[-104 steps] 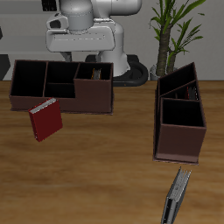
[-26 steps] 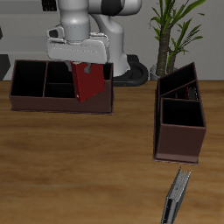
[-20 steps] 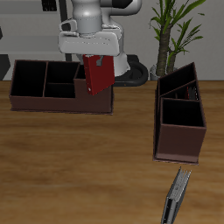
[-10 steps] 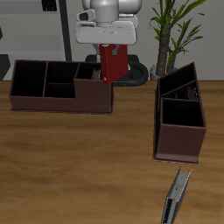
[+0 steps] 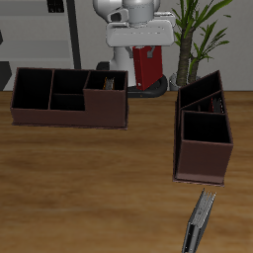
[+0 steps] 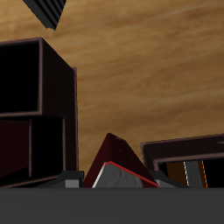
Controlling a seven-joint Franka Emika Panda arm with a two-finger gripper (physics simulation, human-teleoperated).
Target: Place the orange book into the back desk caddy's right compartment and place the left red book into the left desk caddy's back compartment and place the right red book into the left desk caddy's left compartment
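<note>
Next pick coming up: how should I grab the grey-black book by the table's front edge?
Come straight down from above and pinch the grey-black book across its thin width, mid-length. It seems to stand on edge, so both covers offer flat opposing faces.

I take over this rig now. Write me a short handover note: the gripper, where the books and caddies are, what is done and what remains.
Gripper: shut on the right red book, held upright in the air between the back desk caddy and the left desk caddy.
Orange book: appears to stand inside the back caddy's right compartment, so that step looks done.
Left red book: stands in the left desk caddy's back compartment.
Left to do: put the held book into the left caddy's left compartment.
</note>
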